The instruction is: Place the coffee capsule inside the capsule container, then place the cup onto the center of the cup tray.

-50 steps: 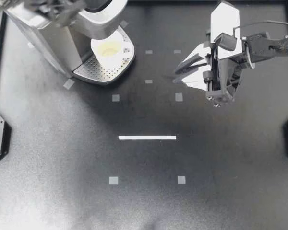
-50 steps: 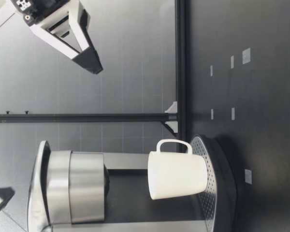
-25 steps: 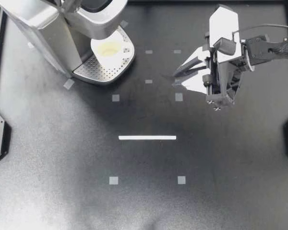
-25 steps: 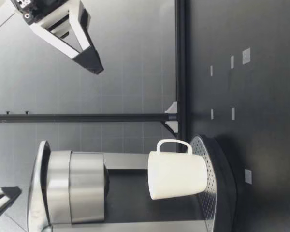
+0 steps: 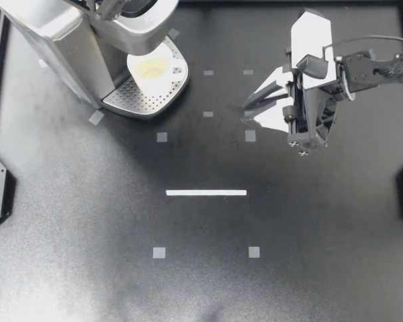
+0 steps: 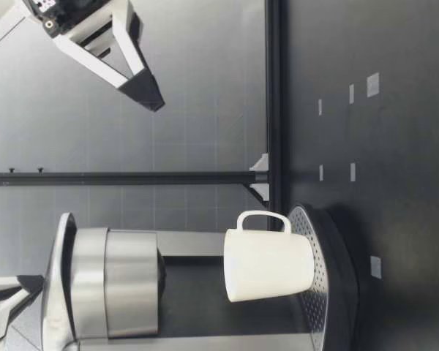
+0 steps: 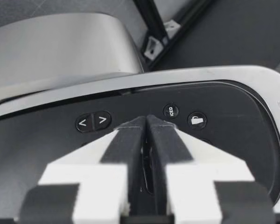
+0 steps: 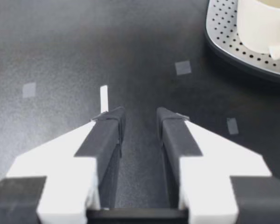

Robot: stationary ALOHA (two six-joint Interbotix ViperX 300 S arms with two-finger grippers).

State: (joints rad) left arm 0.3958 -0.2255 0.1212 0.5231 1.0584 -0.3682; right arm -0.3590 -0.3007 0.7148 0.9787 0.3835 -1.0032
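A white cup [image 5: 152, 67] stands upright on the perforated cup tray [image 5: 138, 100] of the silver coffee machine [image 5: 67, 40], under its brew head. My left gripper [image 5: 102, 5] shows only at the view's edge above the machine. In the left wrist view it [image 7: 147, 122] is shut with nothing in it, just above the dark button panel [image 7: 186, 121] on the machine's lid. My right gripper [image 5: 246, 113] hangs open and empty over the table, well apart from the cup. The right wrist view shows bare table between its fingers [image 8: 107, 130] and the cup [image 8: 263, 25] far ahead. No capsule is visible.
A white tape line [image 5: 206, 192] and several small tape squares mark the black table. In the low view the cup [image 6: 269, 256] sits on the tray [image 6: 329, 278], its handle turned toward my right gripper [image 6: 143, 91], which hangs high above the table. A black frame rail [image 6: 274, 110] borders the far edge.
My left gripper has drawn in over the machine's top and sunk toward its lid. My right gripper has sunk a little. The cup has not moved.
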